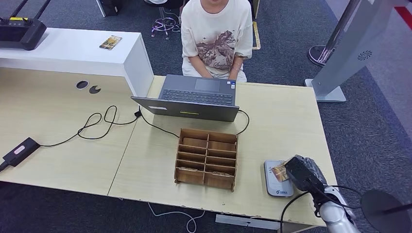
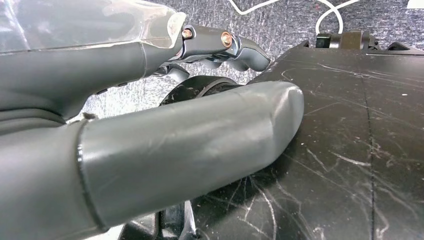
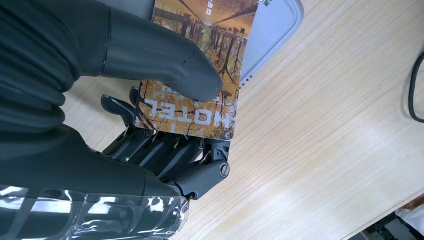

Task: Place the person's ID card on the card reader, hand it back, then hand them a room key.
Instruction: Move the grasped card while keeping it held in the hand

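My right hand [image 1: 303,174] pinches a brown and gold card [image 1: 280,172] printed "HOTEL" between the thumb and the fingers. The card lies over the grey card reader [image 1: 278,188] near the table's front right corner; I cannot tell whether it touches it. In the right wrist view the thumb [image 3: 160,57] presses on top of the card [image 3: 200,95], the fingers lie under it, and the reader [image 3: 272,35] shows beyond it. My left hand [image 2: 150,130] hangs beside dark bodywork, its thumb and fingers apart with nothing in them. The person [image 1: 216,39] sits across the table.
An open laptop [image 1: 197,99] stands in front of the person. A wooden compartment box [image 1: 207,158] sits mid-table, left of the reader. A second card [image 1: 111,42] lies on the white counter [image 1: 73,53] at the back left. A black cable [image 1: 97,124] and adapter [image 1: 19,151] lie at the left.
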Controlling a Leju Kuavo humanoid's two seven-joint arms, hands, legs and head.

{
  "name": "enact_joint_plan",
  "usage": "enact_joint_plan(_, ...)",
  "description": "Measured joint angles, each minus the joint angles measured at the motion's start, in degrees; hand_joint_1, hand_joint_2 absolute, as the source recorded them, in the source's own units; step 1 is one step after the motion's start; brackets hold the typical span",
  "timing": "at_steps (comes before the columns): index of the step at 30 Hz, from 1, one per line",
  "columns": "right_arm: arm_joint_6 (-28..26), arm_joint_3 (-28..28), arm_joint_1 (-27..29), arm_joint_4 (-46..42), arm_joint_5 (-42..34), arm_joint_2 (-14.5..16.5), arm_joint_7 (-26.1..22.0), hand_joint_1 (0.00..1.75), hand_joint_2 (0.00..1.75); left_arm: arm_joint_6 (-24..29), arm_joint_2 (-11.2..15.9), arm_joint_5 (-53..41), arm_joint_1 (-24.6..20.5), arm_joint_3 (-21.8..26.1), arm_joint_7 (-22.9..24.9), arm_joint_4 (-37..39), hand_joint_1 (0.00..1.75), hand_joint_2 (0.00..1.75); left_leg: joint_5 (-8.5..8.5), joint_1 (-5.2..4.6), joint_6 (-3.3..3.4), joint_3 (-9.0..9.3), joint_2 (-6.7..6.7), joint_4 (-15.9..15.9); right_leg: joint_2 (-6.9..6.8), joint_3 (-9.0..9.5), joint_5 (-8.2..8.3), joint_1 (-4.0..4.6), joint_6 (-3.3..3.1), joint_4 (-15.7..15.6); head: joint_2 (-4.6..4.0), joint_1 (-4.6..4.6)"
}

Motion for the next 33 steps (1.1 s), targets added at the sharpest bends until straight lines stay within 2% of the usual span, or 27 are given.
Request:
enact_joint_plan(12,-0.23,-2.67,1.58,-3.03,-1.33,0.03,-0.42,1.75,1.75,0.05,0.06,0.38,-0.01,-0.93,-0.05,0.00,0.00,0.00,0.00,-0.01,0.00,0.00,0.01,0.00,0.01,0.00,0.00,-0.01,0.00,0.00,0.00,0.00)
enact_joint_plan(25,5.69,-9.00,2.16,-6.21,-12.86,-0.26,-5.97,1.75,1.75,0.12,0.10,4.31,0.13,-1.39,-0.30,0.00,0.00,0.00,0.00,-0.01,0.00,-0.01,0.00,0.01,0.02,-0.01,0.00,-0.01,0.00,0.00,0.00,0.00)
enact_joint_plan(30,5.37,-10.04,2.03,-7.99,-13.15,-0.36,-6.88,1.75,1.75,0.16,0.11,4.31,0.12,-1.50,-0.39,0.00,0.00,0.00,0.00,-0.01,0.00,-0.02,0.03,0.00,0.04,-0.01,0.00,-0.01,0.00,0.00,0.00,0.01)
enact_joint_plan(33,2.66,-10.11,1.18,-9.16,-10.13,-0.64,-6.87,1.75,1.75,0.21,0.11,4.32,0.12,-1.73,-0.42,0.00,0.00,0.00,0.00,-0.01,0.00,-0.02,0.03,0.01,0.04,-0.01,0.01,-0.02,0.01,0.01,0.00,0.00)
